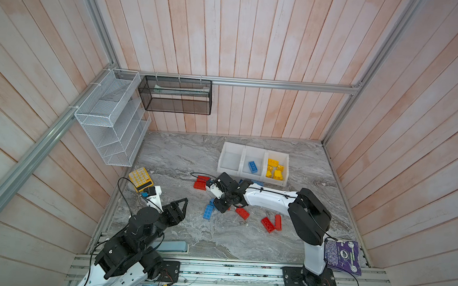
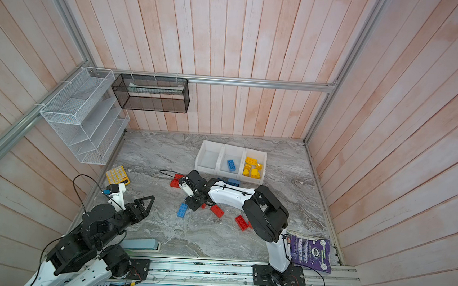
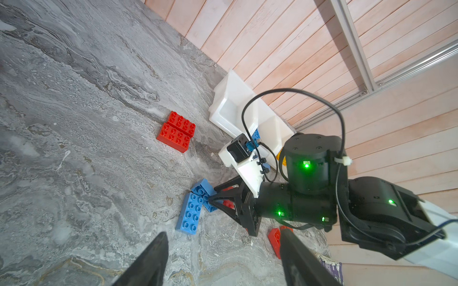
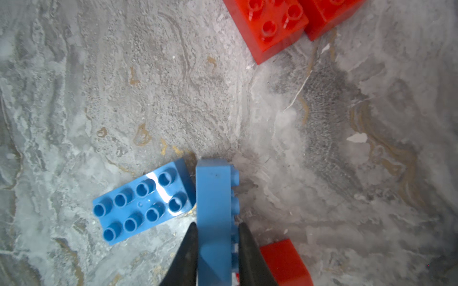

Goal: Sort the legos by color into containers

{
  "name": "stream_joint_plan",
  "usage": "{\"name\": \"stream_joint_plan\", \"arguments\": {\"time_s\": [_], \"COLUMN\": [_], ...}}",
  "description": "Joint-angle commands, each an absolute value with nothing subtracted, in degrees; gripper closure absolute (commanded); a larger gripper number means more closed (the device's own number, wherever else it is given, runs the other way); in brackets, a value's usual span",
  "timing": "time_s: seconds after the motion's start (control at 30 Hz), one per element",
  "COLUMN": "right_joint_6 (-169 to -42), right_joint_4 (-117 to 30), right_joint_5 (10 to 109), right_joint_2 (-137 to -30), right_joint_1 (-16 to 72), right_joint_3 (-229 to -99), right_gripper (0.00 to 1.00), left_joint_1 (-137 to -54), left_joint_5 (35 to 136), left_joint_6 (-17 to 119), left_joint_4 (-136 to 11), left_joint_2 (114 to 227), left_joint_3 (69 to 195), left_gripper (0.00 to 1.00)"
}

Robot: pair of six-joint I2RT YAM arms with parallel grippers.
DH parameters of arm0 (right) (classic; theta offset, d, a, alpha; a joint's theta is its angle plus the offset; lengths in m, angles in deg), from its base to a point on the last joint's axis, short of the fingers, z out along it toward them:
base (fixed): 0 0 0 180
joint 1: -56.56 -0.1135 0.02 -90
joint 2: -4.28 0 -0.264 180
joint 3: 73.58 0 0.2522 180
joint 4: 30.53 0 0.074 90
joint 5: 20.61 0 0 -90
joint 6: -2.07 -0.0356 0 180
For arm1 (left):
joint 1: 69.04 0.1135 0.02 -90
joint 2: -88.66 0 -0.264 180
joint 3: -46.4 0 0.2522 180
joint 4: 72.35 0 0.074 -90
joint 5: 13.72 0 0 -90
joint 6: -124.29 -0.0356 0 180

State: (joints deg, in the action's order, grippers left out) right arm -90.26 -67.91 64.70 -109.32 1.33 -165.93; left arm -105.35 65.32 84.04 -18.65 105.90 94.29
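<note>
- The blue brick (image 4: 214,210), lower centre of the right wrist view, lies on its side, clenched by the right gripper (image 4: 217,231), touching a flat blue brick (image 4: 142,205) at its left
- Much of it juts past the fingertips (image 4: 189,244), so a lift may twist it or drag that neighbour
- The containers (image 1: 229,160) sit right of centre in a top view; a slip drops it short
- The left gripper (image 3: 223,242) hangs spread, empty

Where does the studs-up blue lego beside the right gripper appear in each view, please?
In a top view: blue lego, just below centre, beside the right gripper.
In a top view: likewise.
Left wrist: beyond the left gripper, by the right gripper's tips.
Right wrist: studs-up beside the held blue lego.
Shared landmark: the right gripper, shut on that held lego.
</note>
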Motion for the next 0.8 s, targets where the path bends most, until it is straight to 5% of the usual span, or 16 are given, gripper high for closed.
{"name": "stream_joint_plan", "arguments": {"time_s": [0.0,0.4,0.77], "right_joint_6": [-90.6,-94.0,-95.7], "right_joint_4": [-68.9,-69.9,-69.9], "right_joint_5": [64.4,64.8,61.8], "right_joint_2": [-109.5,-101.5,-96.2], "right_joint_1": [0.9,4.6,18.8], "right_joint_3": [-166.6,-166.4,-169.0], "right_gripper": [0.82,0.84,0.85], "left_joint_1": [-105.2,-105.2,-105.2], "left_joint_5": [65.1,67.5,71.7], "left_joint_6": [83.6,82.8,79.9], "left_joint_4": [-17.8,-21.4,-35.1], "left_joint_2": [106.2,111.9,129.0], "left_joint_3": [95.7,94.7,90.2], "left_gripper": [0.27,0.27,0.27]}}
